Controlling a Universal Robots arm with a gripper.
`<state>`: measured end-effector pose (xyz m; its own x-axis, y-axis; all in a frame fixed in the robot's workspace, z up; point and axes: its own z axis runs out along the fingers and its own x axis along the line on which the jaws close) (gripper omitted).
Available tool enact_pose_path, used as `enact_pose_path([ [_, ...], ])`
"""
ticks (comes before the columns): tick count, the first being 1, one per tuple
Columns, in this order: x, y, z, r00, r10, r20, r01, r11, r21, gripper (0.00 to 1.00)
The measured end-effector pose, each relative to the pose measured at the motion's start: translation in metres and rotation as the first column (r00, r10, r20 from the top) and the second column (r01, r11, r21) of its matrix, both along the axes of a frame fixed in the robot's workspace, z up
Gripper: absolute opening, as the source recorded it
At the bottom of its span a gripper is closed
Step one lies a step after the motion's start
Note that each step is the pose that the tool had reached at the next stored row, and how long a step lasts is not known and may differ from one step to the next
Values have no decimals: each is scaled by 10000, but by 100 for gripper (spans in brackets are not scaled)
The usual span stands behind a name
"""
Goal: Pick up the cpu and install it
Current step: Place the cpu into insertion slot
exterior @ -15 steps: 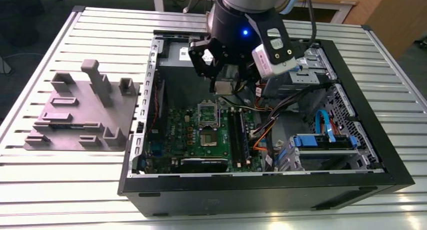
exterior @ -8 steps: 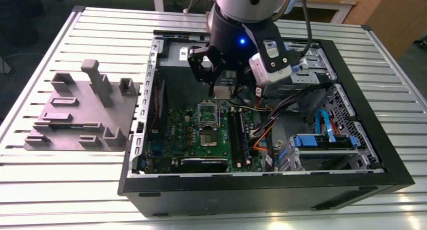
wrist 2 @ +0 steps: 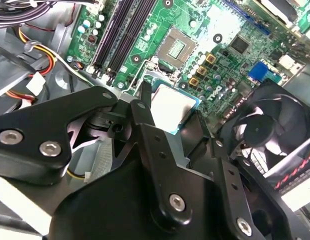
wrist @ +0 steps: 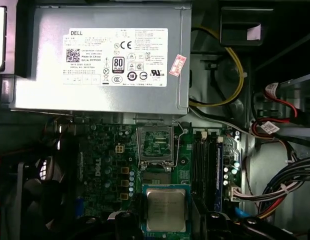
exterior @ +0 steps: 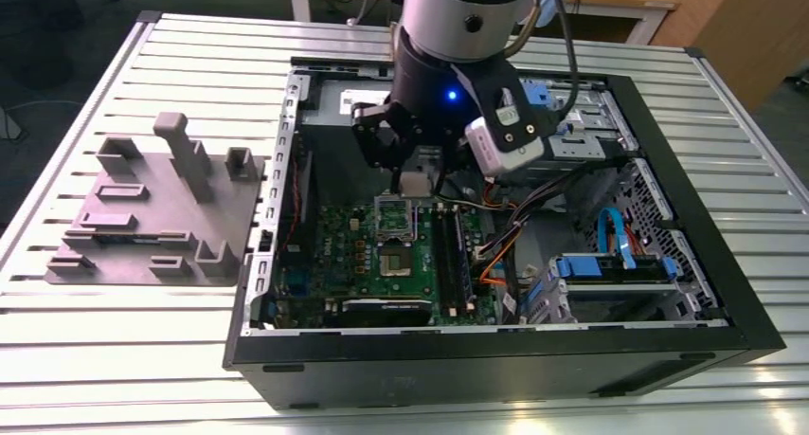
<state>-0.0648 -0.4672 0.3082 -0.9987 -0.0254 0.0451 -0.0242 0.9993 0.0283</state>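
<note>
Between the fingers of the tool (exterior: 415, 177), the cpu (wrist: 165, 210) is pinched by two opposite edges. Its silvery top faces the cameras in both wrist views and it looks level. The tool hangs inside the open computer case (exterior: 506, 345), above the green motherboard (exterior: 373, 264). As far as I can judge, the chip is held clear of the board rather than resting on it.

The socket (wrist: 155, 145), a square beside its opened silver frame, lies just ahead of the tool's tips. It sits on the side of that frame away from the grey power supply (wrist: 100, 55), with the memory slots (wrist: 205, 160) running alongside.

The pick-up looks done, and the step in hand is bringing the chip to the socket. It is near but not yet over the socket. Seating it would call for a short shift until the chip's edges line up square with the socket. The descent would need to be flat and gentle, since a tilted or offset chip could catch on the socket.

The arm's last link stands roughly upright over the case, wrist pointing straight down, with a white camera block (exterior: 506, 141) on its side. The grey moulded plate (exterior: 152, 217) rests on the bench (exterior: 127, 359) outside the case, well apart from the tool.
</note>
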Motion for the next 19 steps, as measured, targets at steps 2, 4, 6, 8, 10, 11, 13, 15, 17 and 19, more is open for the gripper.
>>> enact_pose_path([
  [2, -4, -6, -36, 10000, 11, 0, -11, 10000, 0, 47],
  [4, -5, -13, -72, 10000, 13, 0, -13, 10000, 0, 47],
  [6, -5, -13, -81, 10000, 14, -1, -14, 10000, -1, 47],
  [8, -4, -13, -82, 10000, 15, -2, -15, 10000, -3, 47],
  [10, -4, -13, -85, 10000, 15, -1, -15, 10000, 0, 47],
  [11, -4, -13, -86, 10000, 15, -1, -15, 10000, -1, 47],
  [13, -4, -13, -87, 10000, 14, -1, -14, 10000, -1, 47],
  [15, -4, -13, -90, 10000, 15, -1, -15, 10000, -12, 47],
  [17, -4, -13, -94, 10000, 16, -7, -16, 10000, -29, 47],
  [19, -6, -14, -99, 10000, 15, -16, -15, 10000, -32, 47],
])
